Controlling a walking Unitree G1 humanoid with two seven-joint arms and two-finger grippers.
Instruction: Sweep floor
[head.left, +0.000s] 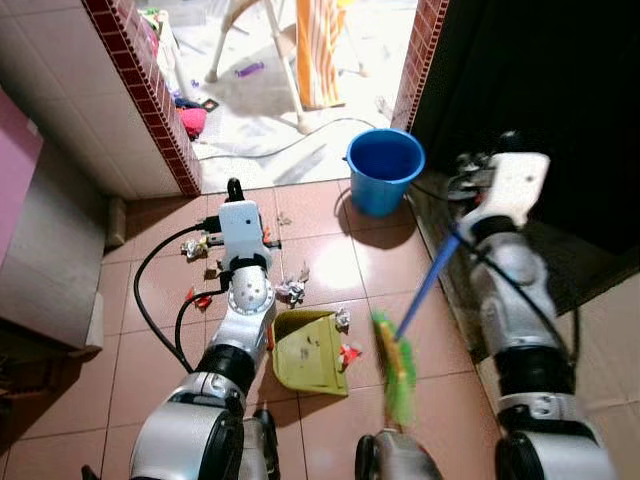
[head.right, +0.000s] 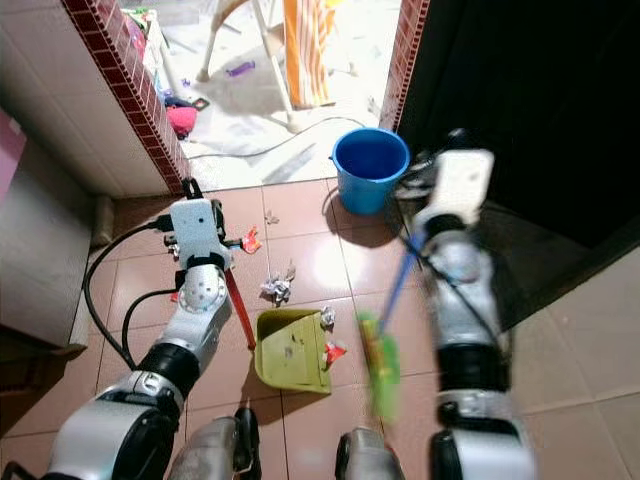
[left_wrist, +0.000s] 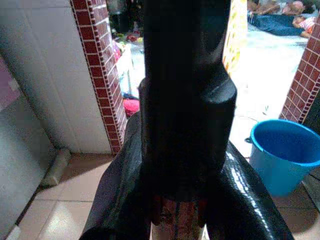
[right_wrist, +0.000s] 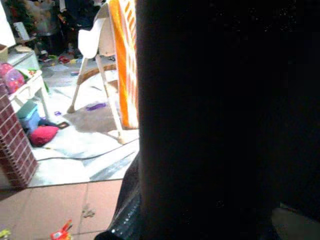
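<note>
While the robot is sweeping litter across the tiled floor (head.left: 330, 260), both arms are working tools. Left eye view: the right gripper (head.left: 462, 190) is closing around the blue handle of the broom (head.left: 425, 285), holding it high so the green bristle head (head.left: 395, 368) is dragging low beside the dustpan (head.left: 308, 350). The broom's long axis is running from about 1 o'clock at the gripped end down to 7 o'clock at the bristles, which are blurring. The dustpan is lying flat near the robot's feet, a red scrap (head.left: 349, 352) and a paper wad (head.left: 342, 319) sitting at its edge nearest the broom, probably so the bristles can push debris straight in. A blue bucket (head.left: 384, 170) is standing at 12 o'clock by the doorway.

Right eye view: the left gripper (head.right: 186, 190) is reaching forward; a red rod (head.right: 238, 305) is slanting from beneath that forearm to the dustpan's corner, likely its handle. More crumpled paper (head.right: 276, 287) is lying ahead of the pan.

Left wrist view: black fingers (left_wrist: 185, 100) are pressing together on a reddish shaft.

Right wrist view: a dark finger is blocking the lens; a white chair (right_wrist: 102, 75) is standing beyond.
</note>
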